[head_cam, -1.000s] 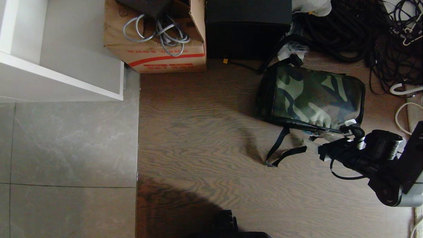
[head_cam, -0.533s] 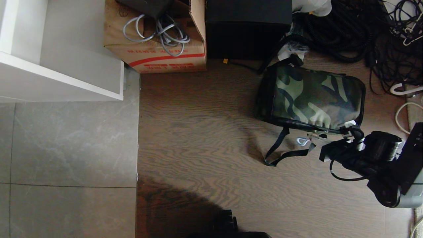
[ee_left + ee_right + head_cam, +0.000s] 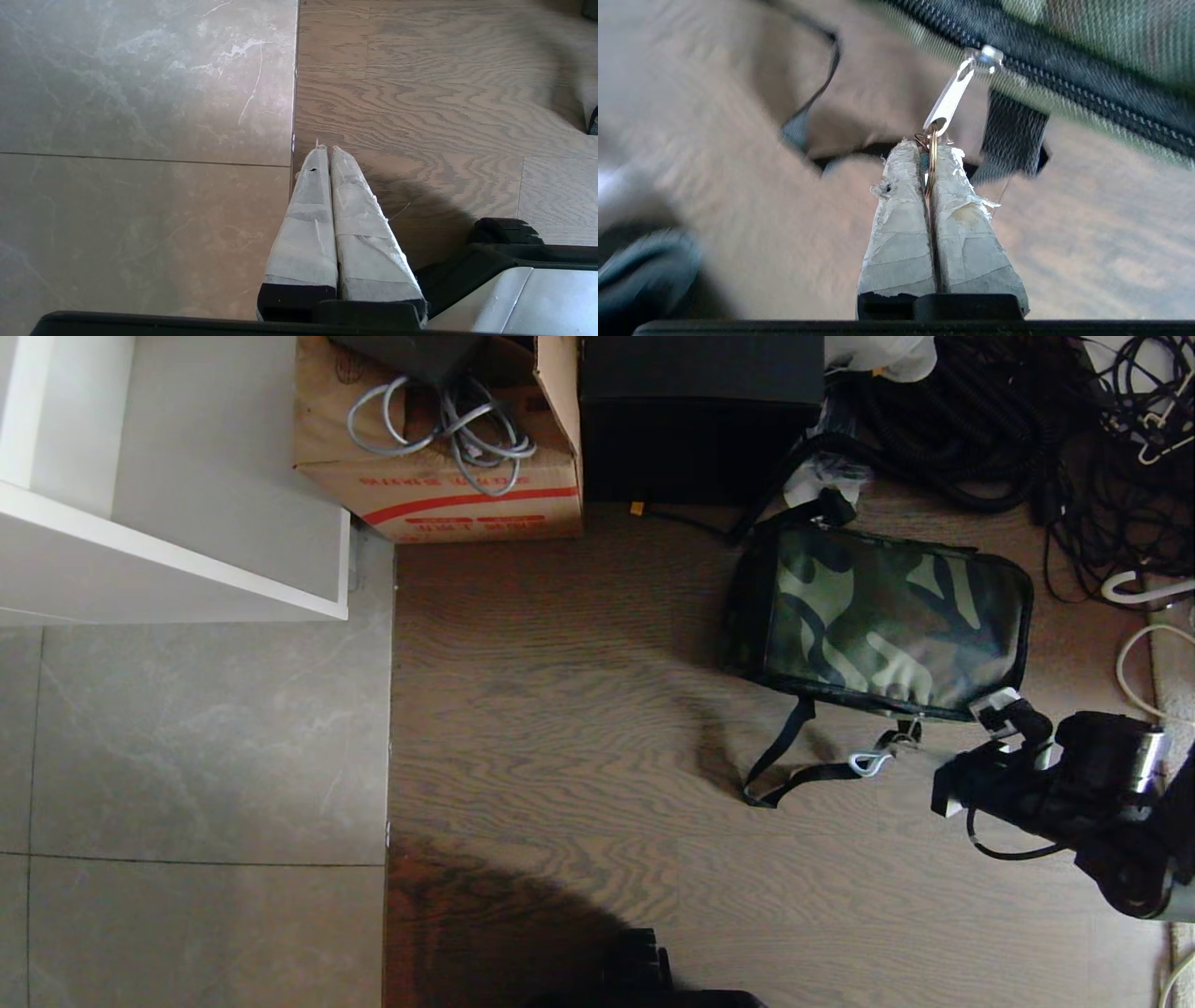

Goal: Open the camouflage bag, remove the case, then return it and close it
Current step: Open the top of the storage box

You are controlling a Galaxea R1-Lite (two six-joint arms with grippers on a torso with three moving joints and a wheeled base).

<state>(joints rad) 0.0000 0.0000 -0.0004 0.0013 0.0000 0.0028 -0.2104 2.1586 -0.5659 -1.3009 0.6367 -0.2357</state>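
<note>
Camouflage bag (image 3: 887, 616) lay zipped on the wood floor (image 3: 579, 709), beside the black box (image 3: 700, 420). Right gripper (image 3: 930, 151) pinched the zipper pull's ring (image 3: 932, 161) at the bag's near edge. Left gripper (image 3: 327, 151) was pressed together, empty, above the floor.

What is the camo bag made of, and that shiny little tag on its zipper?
The camouflage bag looks like woven cloth, slightly shiny: you can see the fine weave. Its zipper pull looks like shiny silvery metal, probably, since it glints. The right claw is shut on the pull's ring.
</note>
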